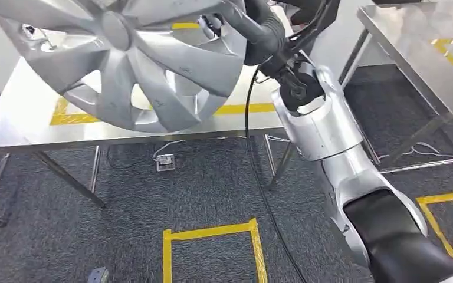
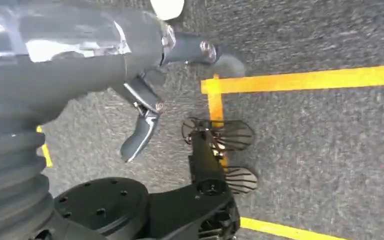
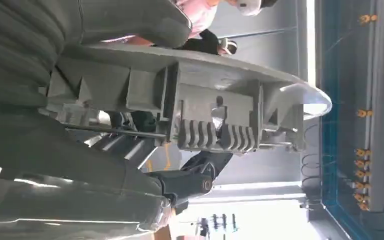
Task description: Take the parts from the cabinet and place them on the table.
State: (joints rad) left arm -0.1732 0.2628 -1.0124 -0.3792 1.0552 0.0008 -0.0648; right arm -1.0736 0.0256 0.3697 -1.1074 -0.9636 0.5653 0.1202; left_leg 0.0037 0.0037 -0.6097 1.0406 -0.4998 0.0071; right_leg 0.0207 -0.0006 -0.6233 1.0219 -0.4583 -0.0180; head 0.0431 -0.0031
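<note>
**Wheel cover held above the steel counter**

A stainless steel counter point(image 1: 29, 127) with yellow tape lines point(image 1: 245, 108) on its top stands on thin metal legs over dark grey carpet point(image 1: 153, 206). Yellow tape point(image 1: 212, 232) also marks out rectangles on the carpet, and a small white floor socket point(image 1: 165, 162) with a pale cable lies under the counter. A second steel counter point(image 1: 424, 53), also taped in yellow, stands to the right, well apart from the first. The right wrist view takes in a person in a pink top point(image 3: 197, 12) beyond the part.

The silver wheel cover point(image 1: 130, 59), a round hubcap with curved spokes, hangs tilted above the first counter's top, its face turned toward the head camera; whether its lower rim touches the surface cannot be told. The right arm point(image 1: 324, 127) reaches up and forward from the lower right, a black cable running along it, and the right hand point(image 1: 253, 26) grips the cover at its upper right edge. In the right wrist view the thumb point(image 3: 130, 20) lies over the rim while the ribbed grey back of the cover point(image 3: 210, 115) shows beneath it, with dark fingers point(image 3: 195, 180) closed on the other side.

The left hand point(image 2: 145, 105) hangs above the carpet with nothing in it, its fingers point(image 2: 140, 135) loosely spread.
</note>
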